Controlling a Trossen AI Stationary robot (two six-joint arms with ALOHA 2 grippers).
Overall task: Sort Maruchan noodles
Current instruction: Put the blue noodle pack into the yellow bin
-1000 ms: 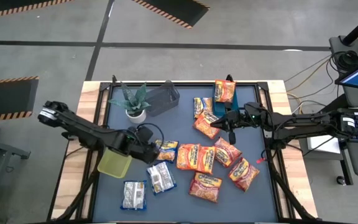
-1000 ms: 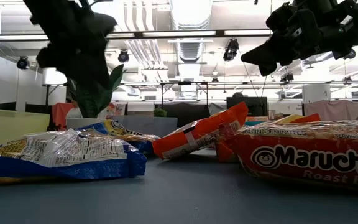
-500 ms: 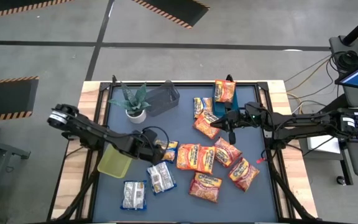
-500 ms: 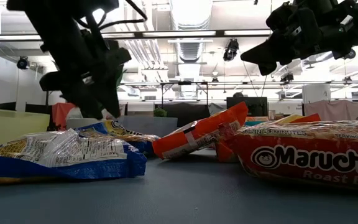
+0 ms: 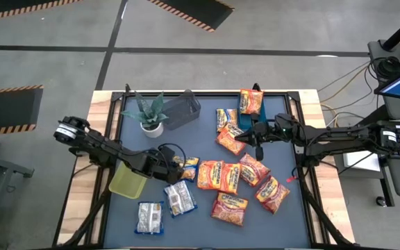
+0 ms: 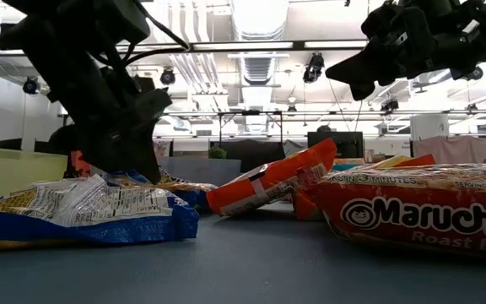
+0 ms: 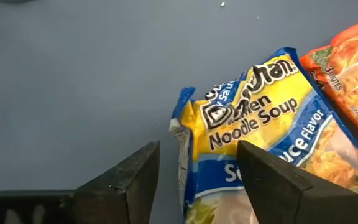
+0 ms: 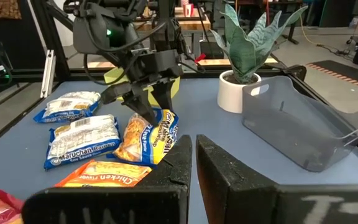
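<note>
Maruchan packets lie flat on the dark mat: several orange ones (image 5: 228, 177) at the middle and right, and two whitish ones (image 5: 179, 198) near the front left. A yellow-and-blue packet (image 7: 260, 118) (image 5: 188, 167) lies between these groups. My left gripper (image 7: 197, 152) (image 5: 177, 165) is open and low over that packet's left end, one finger on either side of its blue edge. My right gripper (image 8: 194, 146) (image 5: 258, 154) is shut on nothing and hangs in the air above the orange packets. My left gripper comes slanting down from the table's left at the yellow-and-blue packet's end edge (image 7: 182, 143), which lies between the open fingers. The packet rests flat on the mat. I cannot tell whether a finger touches it.
A potted plant (image 5: 148, 114) and a clear grey bin (image 5: 180, 111) stand at the far left. A yellow-green bin (image 5: 127, 182) sits at the left edge under my left arm. An orange packet lies in a teal bin (image 5: 251, 102) at the far side. Bare mat shows at the near middle.
My left gripper has come down over the left end of the yellow-and-blue packet. The packets have stayed where they were.
</note>
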